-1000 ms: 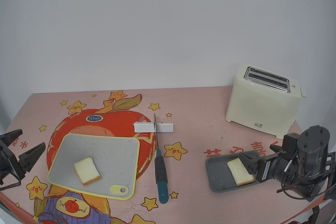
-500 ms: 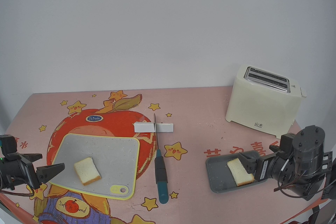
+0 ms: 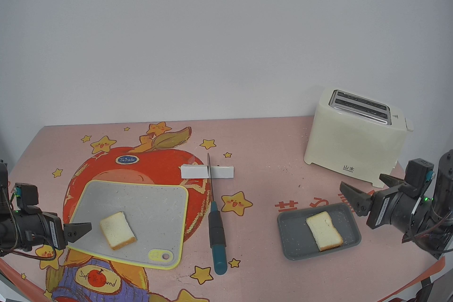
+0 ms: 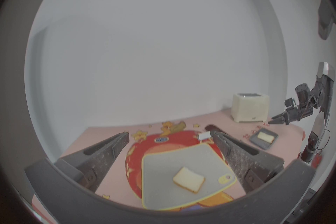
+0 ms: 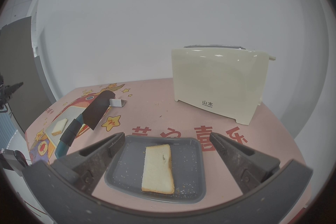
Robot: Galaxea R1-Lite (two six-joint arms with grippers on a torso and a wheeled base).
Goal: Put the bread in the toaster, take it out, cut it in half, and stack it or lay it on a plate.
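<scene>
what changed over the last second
The right gripper drew back from the bread half on the tray, open now. The left gripper swung in toward the cutting board. The other bread piece, knife and toaster stayed put.

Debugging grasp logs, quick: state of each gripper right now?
Left gripper: open, holding nothing.
Right gripper: open, holding nothing.

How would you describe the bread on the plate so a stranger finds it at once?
Start at the cream toaster on the table's right side. Just in front sits a dark grey plate, the bread piece lying flat in it. The other piece lies on the pale cutting board at the left.
</scene>
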